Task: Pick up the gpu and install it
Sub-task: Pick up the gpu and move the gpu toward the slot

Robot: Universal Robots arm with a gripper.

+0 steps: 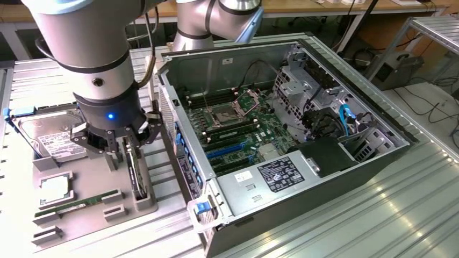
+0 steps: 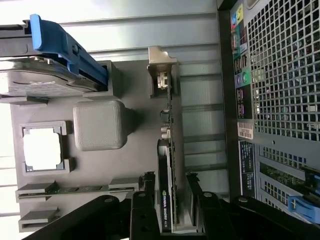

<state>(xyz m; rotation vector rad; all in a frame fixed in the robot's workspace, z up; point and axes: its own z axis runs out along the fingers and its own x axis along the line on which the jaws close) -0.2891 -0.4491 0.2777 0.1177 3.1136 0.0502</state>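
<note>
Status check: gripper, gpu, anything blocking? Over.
Gripper open, straddling gpu. Gpu upright in tray, not lifted. Computer case open alongside. Nothing lying on the gpu.

light: bright, even | shadows: soft | glare: overexposed patches, wrist view

- Exterior view: high off the arm, looking steeply down on the table (image 1: 401,215); open computer case (image 1: 272,226) central, parts tray (image 1: 90,180) toward 8 o'clock.
- Wrist view: close, straight down past the hand (image 2: 170,177).
- Both share the tray and the case's side.
</note>
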